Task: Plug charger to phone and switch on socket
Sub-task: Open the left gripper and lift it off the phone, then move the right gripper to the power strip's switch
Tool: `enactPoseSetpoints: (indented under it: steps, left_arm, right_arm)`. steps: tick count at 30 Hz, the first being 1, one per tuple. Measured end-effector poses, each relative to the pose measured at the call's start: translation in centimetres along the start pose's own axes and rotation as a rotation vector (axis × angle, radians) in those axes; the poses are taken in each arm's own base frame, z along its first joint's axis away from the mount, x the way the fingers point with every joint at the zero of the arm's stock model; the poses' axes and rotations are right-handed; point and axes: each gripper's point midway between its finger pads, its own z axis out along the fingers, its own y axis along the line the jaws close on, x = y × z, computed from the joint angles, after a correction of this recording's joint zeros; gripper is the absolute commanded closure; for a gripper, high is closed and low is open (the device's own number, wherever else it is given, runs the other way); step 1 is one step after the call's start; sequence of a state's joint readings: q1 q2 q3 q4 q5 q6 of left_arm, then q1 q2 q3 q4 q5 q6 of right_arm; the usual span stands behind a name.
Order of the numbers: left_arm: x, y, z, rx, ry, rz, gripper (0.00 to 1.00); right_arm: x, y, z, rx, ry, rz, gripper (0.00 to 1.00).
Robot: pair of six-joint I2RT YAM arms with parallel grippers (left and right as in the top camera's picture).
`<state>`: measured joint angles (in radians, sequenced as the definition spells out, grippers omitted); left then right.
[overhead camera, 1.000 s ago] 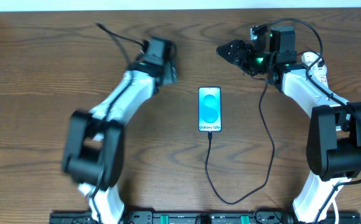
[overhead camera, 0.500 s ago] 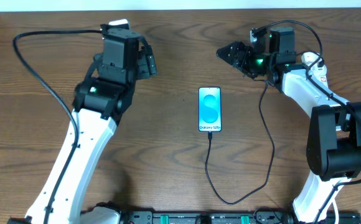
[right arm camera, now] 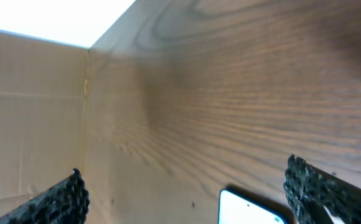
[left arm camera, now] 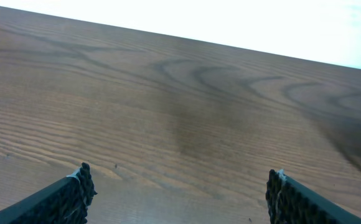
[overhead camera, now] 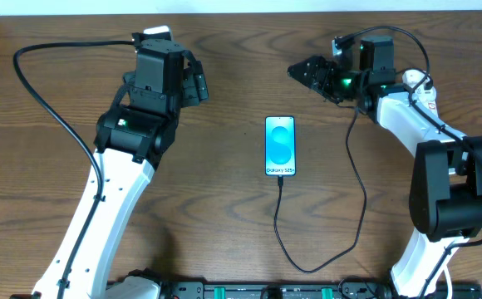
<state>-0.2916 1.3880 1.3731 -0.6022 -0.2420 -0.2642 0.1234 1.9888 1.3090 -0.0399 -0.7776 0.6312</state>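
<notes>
The phone [overhead camera: 280, 146] lies flat mid-table, its blue screen lit. The charger [overhead camera: 351, 183], a thin black cable, has its tip at the phone's bottom edge; it loops toward the front edge and runs up behind the right arm. The socket [overhead camera: 421, 88], white with red marks, lies mostly hidden behind the right arm. My left gripper [overhead camera: 198, 84] hovers open, left of and behind the phone; in its wrist view my left gripper [left arm camera: 180, 186] has only bare wood between its fingers. My right gripper [overhead camera: 302, 71] is open, behind and right of the phone. Between the right gripper's [right arm camera: 183, 183] fingers shows a corner of the phone [right arm camera: 249, 210].
A cardboard wall [right arm camera: 31, 112] stands along the table's left side. The left arm's own black cable [overhead camera: 46, 95] arcs over the left of the table. The table's far edge meets a white surface [left arm camera: 243, 25].
The left arm swung up and away from the middle, ending stretched toward the back left, then held still. The right arm, phone and cable have not moved.
</notes>
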Motion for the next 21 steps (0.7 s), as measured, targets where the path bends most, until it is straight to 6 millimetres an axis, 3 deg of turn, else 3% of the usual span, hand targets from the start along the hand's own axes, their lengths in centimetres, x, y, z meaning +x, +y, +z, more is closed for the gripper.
enactPoseSetpoints:
  steps: [5,10,15,21]
  left_arm:
    - [0.0,0.0,0.0,0.000,0.000,0.000,0.10]
    - [0.0,0.0,0.0,0.000,0.000,0.000,0.10]
    - [0.0,0.0,0.0,0.000,0.000,0.000,0.11]
    - [0.0,0.0,0.0,0.000,0.000,0.000,0.10]
  right_arm:
    - [-0.3,1.5,-0.9,0.023,0.065,-0.007,0.01]
    - [-1.6,3.6,-3.5,0.142,0.116,-0.055,0.01]
    - [-5.2,4.6,-8.1,0.403,0.044,-0.190,0.01]
    - [-11.5,1.6,-16.7,0.914,-0.200,-0.296,0.01]
